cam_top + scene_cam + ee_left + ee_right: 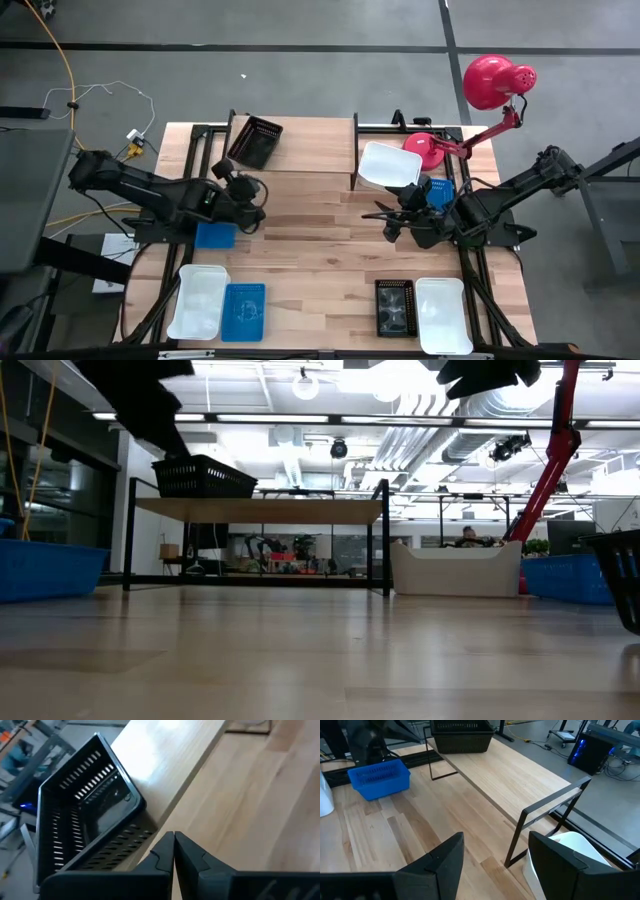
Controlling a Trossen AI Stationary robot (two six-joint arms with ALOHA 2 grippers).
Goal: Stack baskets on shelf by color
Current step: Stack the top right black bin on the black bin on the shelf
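A black perforated basket [255, 140] stands on the left end of the low wooden shelf [310, 135] at the table's far side, and it also shows in the left wrist view [85, 830]. My left gripper [258, 192] hovers shut over the table just near of the shelf, its fingertips [174, 845] pointing toward the black basket and touching nothing. My right gripper [385, 224] hangs open over the table's middle right, with nothing between its fingers [495, 855]. A white basket [388, 165] lies on the table by the shelf's right end.
A blue basket [215, 235] lies under the left arm and another blue basket [437, 192] by the right arm. Along the near edge lie a white basket [197, 300], a blue basket [243, 310], a black basket [394, 306] and a white basket [443, 313]. A red lamp [490, 85] stands far right.
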